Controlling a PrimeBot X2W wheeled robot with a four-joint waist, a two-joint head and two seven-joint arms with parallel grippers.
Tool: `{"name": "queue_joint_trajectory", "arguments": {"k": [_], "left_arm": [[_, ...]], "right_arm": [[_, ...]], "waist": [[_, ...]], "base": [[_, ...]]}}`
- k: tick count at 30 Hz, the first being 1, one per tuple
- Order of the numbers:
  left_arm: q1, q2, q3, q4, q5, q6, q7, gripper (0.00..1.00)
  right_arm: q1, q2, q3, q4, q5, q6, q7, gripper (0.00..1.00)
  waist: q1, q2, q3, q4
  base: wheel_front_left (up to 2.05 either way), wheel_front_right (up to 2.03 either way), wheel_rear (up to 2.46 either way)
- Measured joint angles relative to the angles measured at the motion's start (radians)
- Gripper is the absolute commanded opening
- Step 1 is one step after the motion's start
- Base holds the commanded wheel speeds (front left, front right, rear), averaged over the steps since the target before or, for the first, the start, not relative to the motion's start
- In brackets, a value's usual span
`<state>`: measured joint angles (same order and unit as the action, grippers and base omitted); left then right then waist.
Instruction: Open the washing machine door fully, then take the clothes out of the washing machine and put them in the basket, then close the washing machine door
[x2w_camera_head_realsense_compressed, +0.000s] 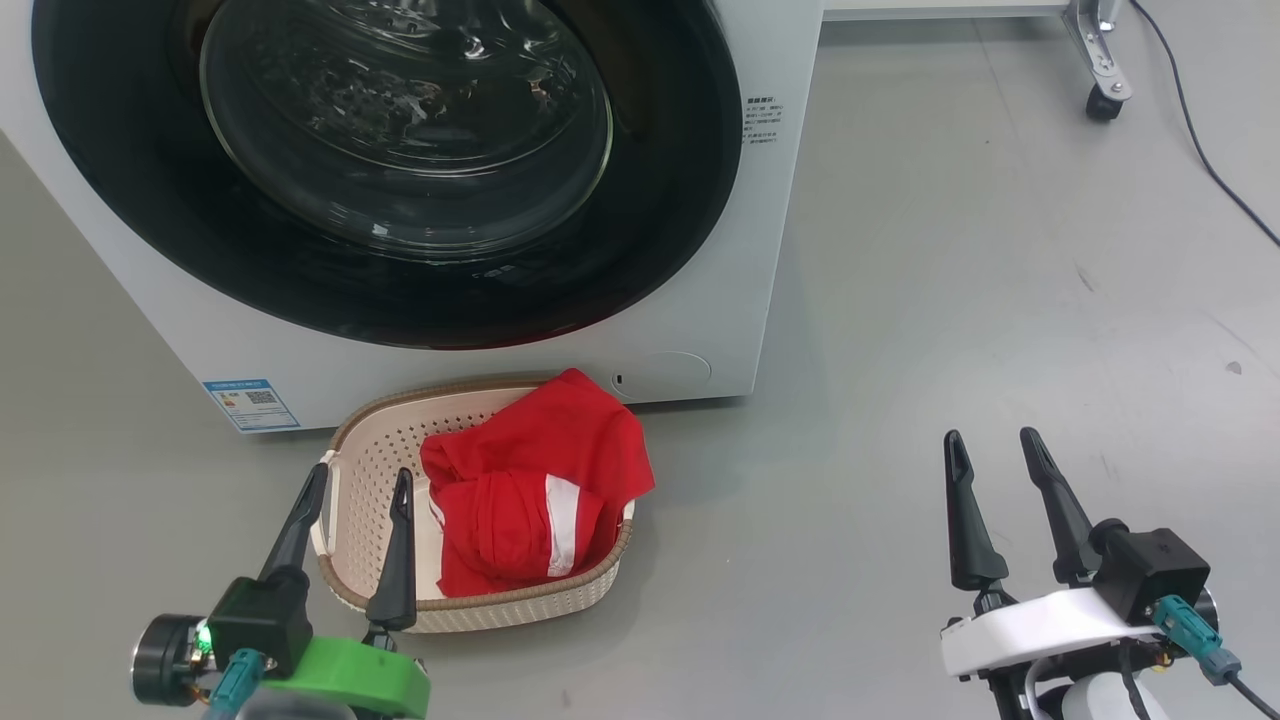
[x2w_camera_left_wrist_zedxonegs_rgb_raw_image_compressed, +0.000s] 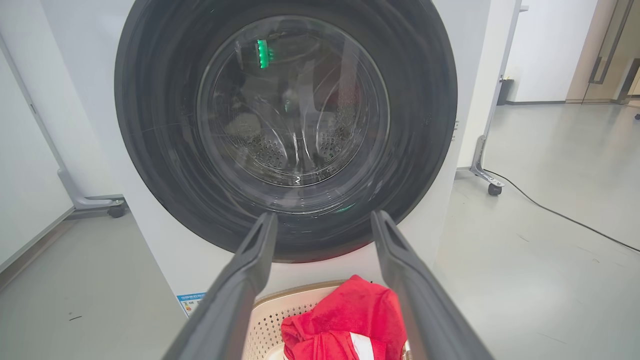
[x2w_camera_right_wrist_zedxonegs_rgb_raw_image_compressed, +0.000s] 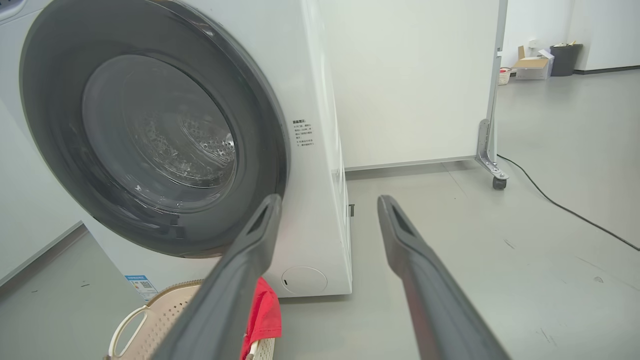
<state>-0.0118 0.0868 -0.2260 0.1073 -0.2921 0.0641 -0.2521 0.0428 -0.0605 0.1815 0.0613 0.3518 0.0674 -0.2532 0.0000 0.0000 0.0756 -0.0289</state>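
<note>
Door sits flush on the washer front and looks closed (the rim reads flush in the right wrist view too). Drum holes show through the glass.

Basket is on the floor at 6 o'clock from the door, just in front of the washer's bottom edge. Clothes are in the basket, bunched toward its 3 o'clock side: red, white stripe up, one fold draped over the rim there. The perforated side wall shows on the 9 o'clock half.

Left gripper is at 7 o'clock in the head view, fingers spread, holding nothing. Its tips overlap the basket's 9 o'clock end (above it or touching, cannot tell). In the left wrist view its fingers point at the door's 6 o'clock edge, with basket and clothes low between them.

Right gripper is at 4 o'clock in the head view, fingers spread, empty, over floor, well apart from the basket.

Sticker is at the washer's 7 o'clock corner. Cable and caster are at 2 o'clock.
</note>
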Motion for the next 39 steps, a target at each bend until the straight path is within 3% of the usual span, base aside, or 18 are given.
{"name": "queue_joint_trajectory", "arguments": {"k": [21, 22, 29, 39], "left_arm": [[0.013, -0.002, -0.002, -0.01, 0.0, 0.0, 0.0, 1.0], [0.013, -0.002, -0.002, -0.009, 0.0, 0.0, 0.0, 0.0], [0.04, -0.011, -0.009, 0.046, -0.003, 0.0, 0.004, 0.0], [0.044, -0.013, -0.005, 0.04, -0.129, -0.018, 0.015, 0.0]], "right_arm": [[0.012, 0.005, -0.005, -0.012, -0.004, 0.0, 0.0, 1.0], [0.012, 0.005, -0.005, -0.01, -0.004, 0.0, 0.0, 0.0], [0.037, 0.009, 0.0, 0.042, 0.007, 0.001, 0.001, 0.0], [0.049, 0.012, 0.0, 0.031, 0.123, 0.002, 0.005, 0.0]], "waist": [[0.0, 0.0, -0.001, 0.002], [0.0, 0.0, -0.002, 0.002], [0.0, 0.0, -0.002, 0.002], [0.0, 0.0, -0.01, 0.006]], "base": [[0.0, 0.0, 0.0], [0.0, 0.0, 0.0], [0.0, 0.0, 0.0], [0.0, 0.0, 0.0]]}}
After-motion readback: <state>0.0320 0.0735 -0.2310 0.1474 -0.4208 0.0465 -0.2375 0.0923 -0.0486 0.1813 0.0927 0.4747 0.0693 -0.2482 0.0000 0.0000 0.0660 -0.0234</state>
